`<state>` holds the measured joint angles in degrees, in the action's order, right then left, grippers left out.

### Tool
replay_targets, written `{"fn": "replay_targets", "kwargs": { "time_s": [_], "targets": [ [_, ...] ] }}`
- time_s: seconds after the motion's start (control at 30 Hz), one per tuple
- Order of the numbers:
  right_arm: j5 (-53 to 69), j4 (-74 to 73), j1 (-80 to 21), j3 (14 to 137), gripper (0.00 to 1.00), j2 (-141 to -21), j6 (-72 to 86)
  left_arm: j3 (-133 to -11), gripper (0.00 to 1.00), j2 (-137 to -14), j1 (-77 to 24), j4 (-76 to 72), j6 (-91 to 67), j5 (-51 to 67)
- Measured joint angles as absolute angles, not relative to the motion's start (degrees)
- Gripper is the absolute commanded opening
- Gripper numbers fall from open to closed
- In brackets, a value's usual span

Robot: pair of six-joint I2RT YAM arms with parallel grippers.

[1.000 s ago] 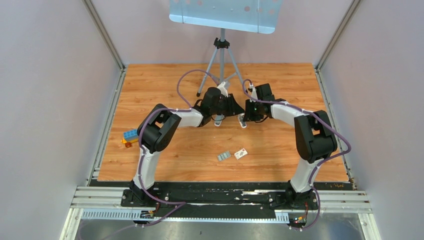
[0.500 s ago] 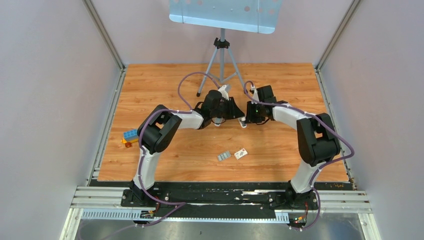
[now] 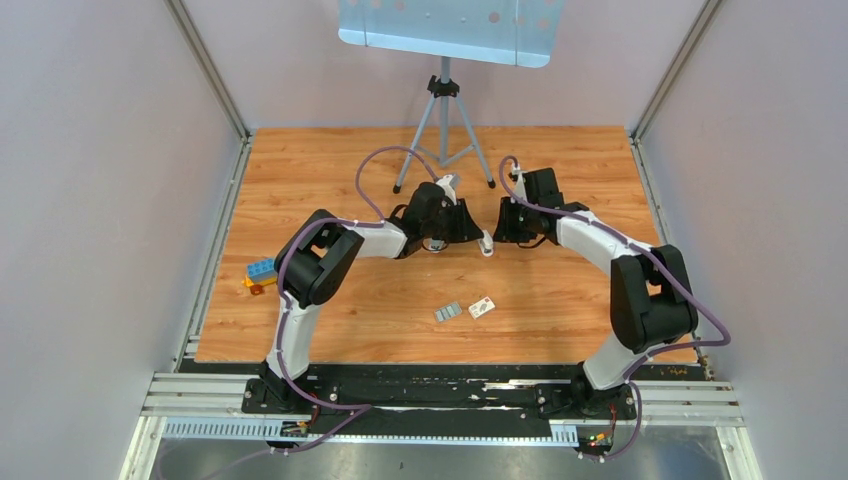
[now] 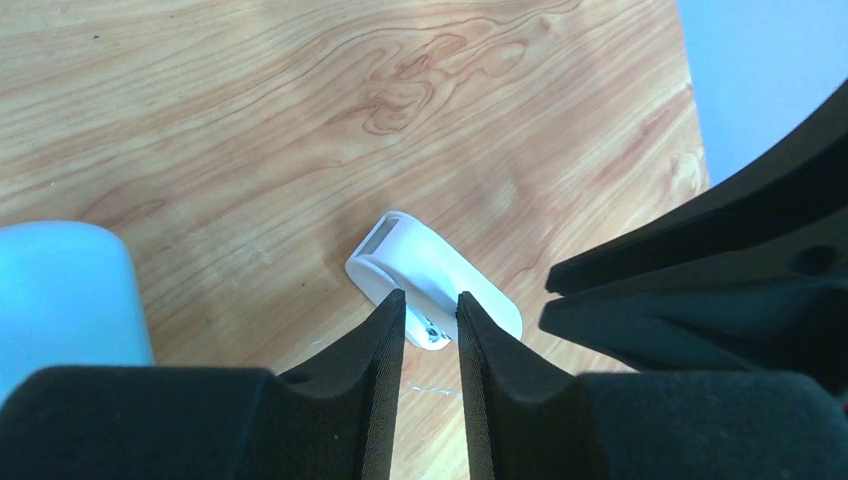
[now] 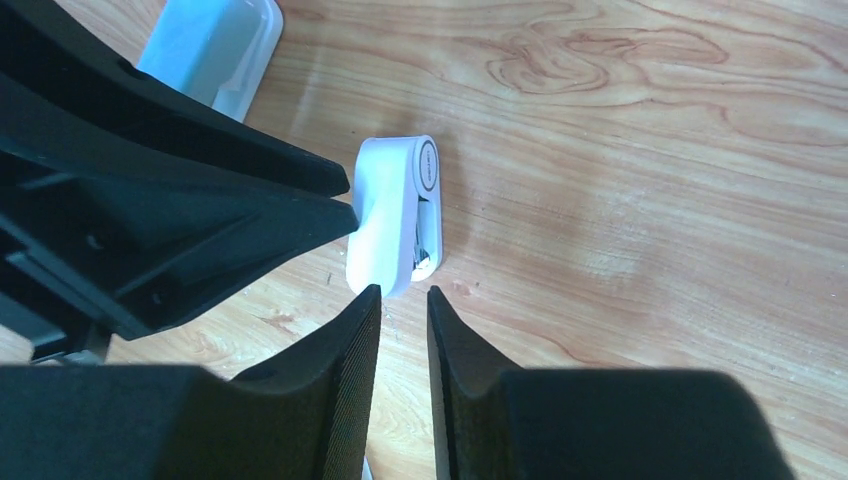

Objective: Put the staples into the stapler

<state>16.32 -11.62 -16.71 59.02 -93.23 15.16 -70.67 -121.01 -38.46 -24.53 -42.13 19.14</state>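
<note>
Two arms are bunched at the table's centre, toward 12 o'clock from the bases, both working the stapler [image 3: 485, 243].

From my left wrist view, the left gripper [image 4: 430, 335] has its jaws narrow, tips straddling the stapler's white body [image 4: 430, 275]; I can't tell if they actually pinch it or just sit on it. On the right wrist view the right gripper [image 5: 402, 320] is also narrow with nothing between the pads, just off the stapler's end [image 5: 395, 215], apparently not gripping.

Staples [image 3: 448, 312] lie loose on the wood toward 6 o'clock of the stapler, well apart, untouched. Small white carton [image 3: 482, 308] sits just beside them at 3 o'clock.

Risks as I judge them:
- Stapler is small and smooth; a narrow off-centre pinch could make it skid or flip.
- Both arms are crowded, so finger-to-finger contact is likely if either shifts.
- I can't confirm the stapler is open enough to take the strip.

Containers: only the carton; contents not visible. Coloured blocks [image 3: 259, 275] at 9 o'clock are irrelevant.
</note>
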Motion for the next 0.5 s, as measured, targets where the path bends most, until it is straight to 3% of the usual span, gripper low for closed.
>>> {"fn": "replay_targets", "kwargs": {
  "time_s": [0.5],
  "targets": [
    [19.38,-11.53,-16.71,59.27,0.26,-95.66,16.99,-72.18,0.29,-121.01,-39.09,-20.29,-39.33,17.47]
  ]
}}
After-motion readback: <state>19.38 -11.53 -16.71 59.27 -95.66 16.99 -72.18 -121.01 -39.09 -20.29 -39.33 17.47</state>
